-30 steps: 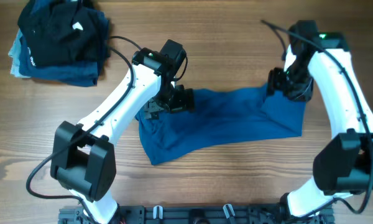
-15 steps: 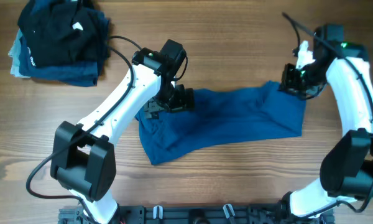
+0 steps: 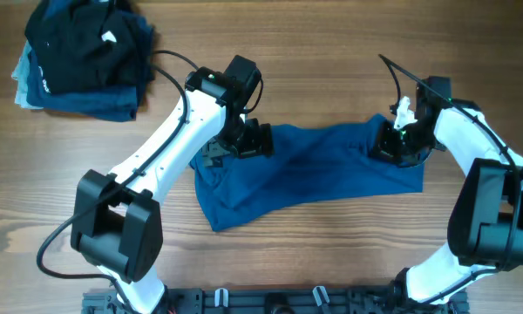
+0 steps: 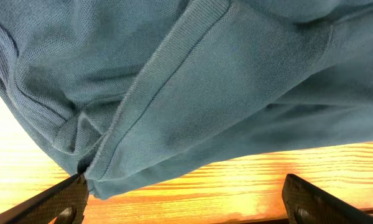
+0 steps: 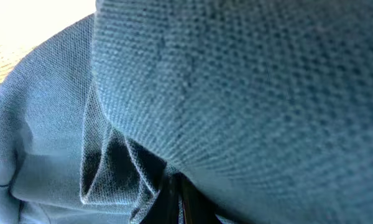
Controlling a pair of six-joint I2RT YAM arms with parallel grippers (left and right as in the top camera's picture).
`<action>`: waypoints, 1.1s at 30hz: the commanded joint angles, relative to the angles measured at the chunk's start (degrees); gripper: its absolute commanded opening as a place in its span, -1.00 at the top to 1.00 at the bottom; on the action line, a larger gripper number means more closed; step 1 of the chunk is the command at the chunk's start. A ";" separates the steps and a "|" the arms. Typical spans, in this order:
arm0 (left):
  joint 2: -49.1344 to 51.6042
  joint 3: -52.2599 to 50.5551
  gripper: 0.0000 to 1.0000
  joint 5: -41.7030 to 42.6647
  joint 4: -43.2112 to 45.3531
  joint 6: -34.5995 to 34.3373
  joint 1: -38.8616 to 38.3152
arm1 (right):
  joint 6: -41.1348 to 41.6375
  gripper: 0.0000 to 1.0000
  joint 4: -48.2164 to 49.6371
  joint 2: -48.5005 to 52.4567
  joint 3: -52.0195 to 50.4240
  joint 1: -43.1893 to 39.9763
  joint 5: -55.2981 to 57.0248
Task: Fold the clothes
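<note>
The clothes (image 3: 314, 170) are one mid-blue garment lying crumpled across the middle of the table. My left gripper (image 3: 240, 144) sits low over the garment's upper left corner. In the left wrist view its fingers (image 4: 53, 202) stand wide apart over bare wood, and a hemmed fold of the clothes (image 4: 224, 81) lies below the left one. My right gripper (image 3: 392, 144) is on the garment's upper right corner. In the right wrist view the blue knit (image 5: 248, 81) fills the frame, and the gripper (image 5: 177, 202) is shut on a bunched pleat of it.
A pile of folded black and navy garments (image 3: 83, 57) lies at the back left corner. A black cable (image 3: 170, 61) runs from the left arm toward that pile. A dark rail (image 3: 270, 301) runs along the table's front edge between the arm bases.
The right arm swung out to the right, then came back down-left onto the garment's right corner, and its jaws closed on the cloth. The left arm has not moved.
</note>
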 commanded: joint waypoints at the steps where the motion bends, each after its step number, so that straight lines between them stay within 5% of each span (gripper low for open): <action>1: -0.61 -0.04 -0.99 0.04 -0.04 -0.96 -0.13 | 0.83 0.92 -5.79 -2.73 4.28 0.17 -0.83; 4: -0.61 -0.04 -1.00 0.04 0.00 -0.96 -0.13 | 0.59 0.87 -12.04 -9.64 11.45 0.00 1.31; 6: -0.61 -0.04 -0.99 0.04 -0.02 -0.96 -0.13 | 0.61 -0.07 -13.81 -13.38 15.54 -0.76 5.38; 9: -0.61 -0.04 -1.00 0.04 -0.02 -0.96 -0.13 | -0.48 -0.71 -13.29 -16.85 16.94 -5.25 7.15; 15: -0.61 -0.04 -0.99 0.04 0.02 -0.98 -0.13 | -4.68 -0.99 -12.74 -10.51 13.97 -14.99 4.76; 18: -0.61 -0.04 -0.99 0.04 0.26 -0.96 -0.13 | -12.48 -0.99 -11.56 -6.10 11.54 -16.17 -0.87; 33: -0.61 -0.04 -0.99 0.04 0.66 -0.96 -0.13 | -15.82 -0.99 -5.84 8.48 8.41 -16.02 -0.90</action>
